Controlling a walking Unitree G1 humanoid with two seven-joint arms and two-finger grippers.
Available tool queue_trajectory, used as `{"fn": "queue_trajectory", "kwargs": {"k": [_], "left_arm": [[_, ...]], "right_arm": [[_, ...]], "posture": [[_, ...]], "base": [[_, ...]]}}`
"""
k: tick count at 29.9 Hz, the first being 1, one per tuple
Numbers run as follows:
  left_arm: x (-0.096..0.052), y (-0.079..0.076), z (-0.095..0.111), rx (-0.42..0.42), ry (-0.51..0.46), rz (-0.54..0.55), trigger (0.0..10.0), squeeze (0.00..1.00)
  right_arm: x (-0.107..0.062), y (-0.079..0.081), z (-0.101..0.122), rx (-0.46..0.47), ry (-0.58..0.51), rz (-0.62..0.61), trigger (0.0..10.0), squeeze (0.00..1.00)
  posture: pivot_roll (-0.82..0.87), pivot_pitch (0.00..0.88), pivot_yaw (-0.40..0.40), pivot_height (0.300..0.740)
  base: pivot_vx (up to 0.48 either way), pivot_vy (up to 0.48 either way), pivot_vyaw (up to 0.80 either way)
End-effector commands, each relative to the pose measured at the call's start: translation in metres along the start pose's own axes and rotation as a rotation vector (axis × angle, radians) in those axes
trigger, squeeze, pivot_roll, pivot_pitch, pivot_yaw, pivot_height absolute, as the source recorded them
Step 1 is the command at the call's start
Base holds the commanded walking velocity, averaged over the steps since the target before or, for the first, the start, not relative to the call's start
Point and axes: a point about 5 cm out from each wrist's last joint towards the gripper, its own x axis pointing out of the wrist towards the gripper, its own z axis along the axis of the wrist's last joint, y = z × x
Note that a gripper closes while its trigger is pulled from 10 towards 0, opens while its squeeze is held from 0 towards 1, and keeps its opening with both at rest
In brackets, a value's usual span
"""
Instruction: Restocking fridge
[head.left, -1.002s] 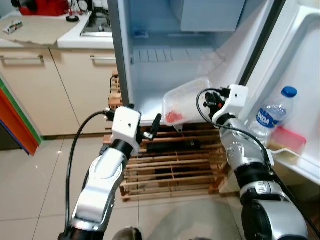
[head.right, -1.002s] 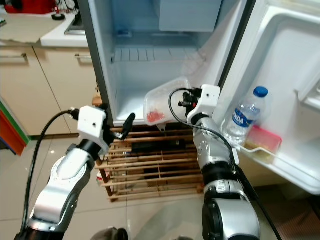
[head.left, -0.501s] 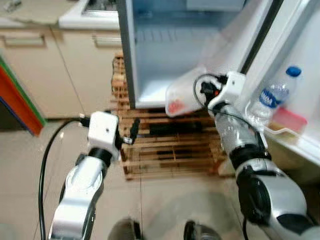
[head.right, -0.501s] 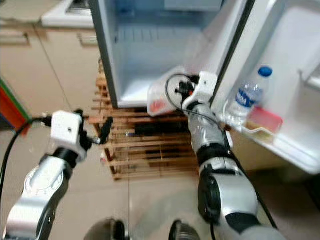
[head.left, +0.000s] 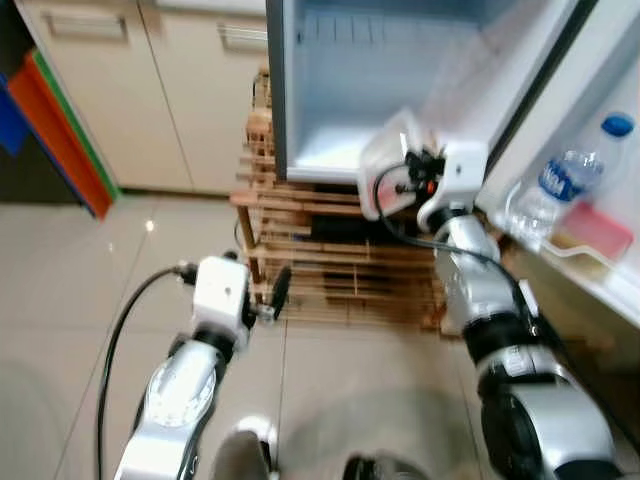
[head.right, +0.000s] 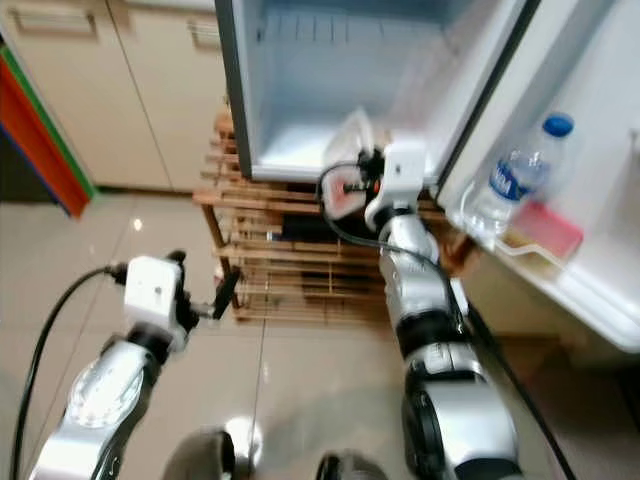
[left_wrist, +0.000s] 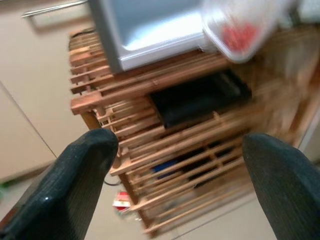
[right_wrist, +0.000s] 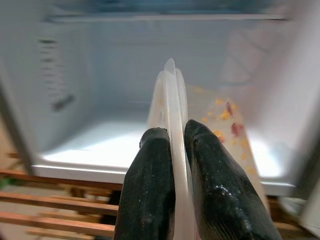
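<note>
My right gripper (right_wrist: 172, 136) is shut on the rim of a clear plastic container (head.left: 385, 165) with red bits of food in it. It holds the container tilted on edge at the front lip of the open fridge's (head.left: 330, 90) bottom compartment. The compartment's floor (right_wrist: 100, 145) lies bare just beyond the container. My left gripper (head.left: 280, 287) hangs low over the tiled floor, open with nothing between its fingers, facing the wooden rack (left_wrist: 150, 125) under the fridge.
The fridge door (head.left: 600, 120) stands open on the right; its shelf holds a water bottle (head.left: 565, 180) and a pink box (head.left: 600, 225). A black object (left_wrist: 200, 97) lies in the slatted rack. Beige cabinets (head.left: 180, 90) and a red-green panel (head.left: 60, 130) stand at left.
The view has tipped down and shifted. My right gripper has drawn the container back a little from the fridge's bottom compartment. My left arm has sunk lower, away from the fridge.
</note>
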Motion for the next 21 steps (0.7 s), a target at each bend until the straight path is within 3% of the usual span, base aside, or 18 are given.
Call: {"fn": "queue_trajectory", "kwargs": {"k": [1, 6, 9, 21], "left_arm": [[0.003, -0.009, 0.000, 0.062, -0.054, -0.023, 10.0, 0.00], [0.026, -0.005, -0.005, 0.155, -0.107, 0.046, 10.0, 0.00], [0.032, -0.006, -0.005, 0.158, -0.132, 0.031, 10.0, 0.00], [0.040, -0.007, -0.001, 0.024, -0.164, 0.123, 10.0, 0.00]], "right_arm": [[0.000, -0.007, 0.006, -0.008, -0.039, -0.031, 0.0, 0.00], [0.004, -0.011, 0.015, -0.028, -0.072, -0.059, 0.0, 0.00], [0.007, -0.009, 0.017, -0.017, -0.072, -0.053, 0.0, 0.00], [0.015, 0.008, 0.018, 0.026, -0.055, 0.024, 0.0, 0.00]], "posture": [[0.05, 0.085, -0.084, 0.740], [0.02, 0.057, -0.088, 0.740], [0.02, 0.057, -0.090, 0.740], [0.06, 0.070, -0.120, 0.740]], "base": [[0.000, 0.000, 0.00], [0.000, 0.000, 0.00], [0.000, 0.000, 0.00], [0.020, 0.024, 0.00]]}}
